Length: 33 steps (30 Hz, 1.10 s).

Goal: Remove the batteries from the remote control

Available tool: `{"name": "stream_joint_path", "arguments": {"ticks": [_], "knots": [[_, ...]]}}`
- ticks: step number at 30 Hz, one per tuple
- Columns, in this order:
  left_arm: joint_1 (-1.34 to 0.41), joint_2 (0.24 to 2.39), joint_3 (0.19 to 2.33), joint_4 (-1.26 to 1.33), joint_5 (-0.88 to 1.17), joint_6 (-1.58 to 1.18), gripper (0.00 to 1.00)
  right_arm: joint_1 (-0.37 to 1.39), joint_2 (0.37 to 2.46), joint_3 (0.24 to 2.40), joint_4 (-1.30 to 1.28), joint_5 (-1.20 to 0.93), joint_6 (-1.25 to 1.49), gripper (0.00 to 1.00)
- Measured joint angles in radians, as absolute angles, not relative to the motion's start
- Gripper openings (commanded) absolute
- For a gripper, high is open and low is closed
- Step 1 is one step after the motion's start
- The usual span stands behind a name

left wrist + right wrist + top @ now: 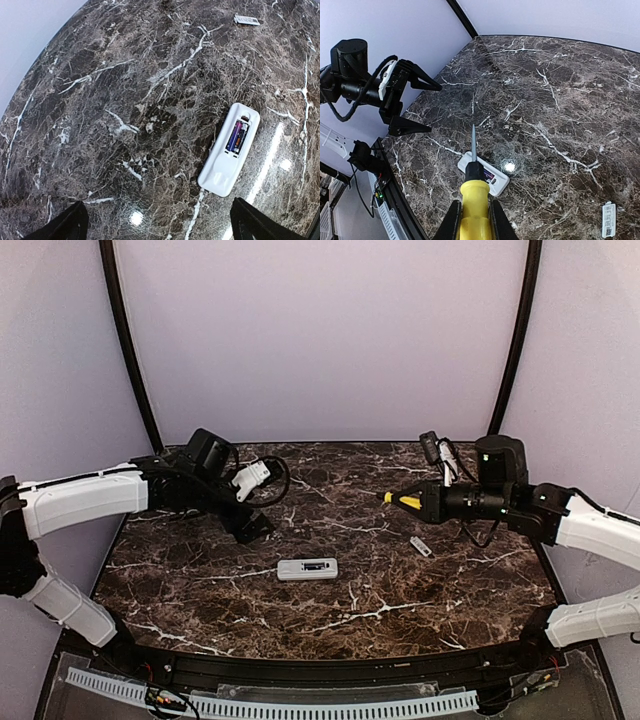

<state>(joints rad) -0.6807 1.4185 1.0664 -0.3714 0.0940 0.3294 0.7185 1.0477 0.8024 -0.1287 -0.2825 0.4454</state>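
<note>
The white remote control (307,568) lies flat near the table's middle, its compartment face up. In the left wrist view the remote control (220,170) shows the batteries (237,137) side by side in the recess, one purplish-blue and one reddish. My left gripper (265,500) hovers open slightly behind and left of the remote, and its black fingertips (70,225) hold nothing. My right gripper (475,220) is shut on a yellow-handled tool (474,195). The tool's grey shaft points left past the remote control (501,185), apart from it.
A small flat grey cover (421,546) lies on the dark marble table (200,590) to the right of the remote; this cover (609,219) also shows in the right wrist view. Pale walls close in the back and sides.
</note>
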Motion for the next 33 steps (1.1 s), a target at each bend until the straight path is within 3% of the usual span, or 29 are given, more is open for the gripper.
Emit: {"name": "stream_joint_path", "arguments": {"ticks": [33], "knots": [[-0.717,1.728,1.067,-0.309,0.300,0.503,1.00,0.690,0.995,0.724,-0.144,-0.250,0.402,0.00]]}}
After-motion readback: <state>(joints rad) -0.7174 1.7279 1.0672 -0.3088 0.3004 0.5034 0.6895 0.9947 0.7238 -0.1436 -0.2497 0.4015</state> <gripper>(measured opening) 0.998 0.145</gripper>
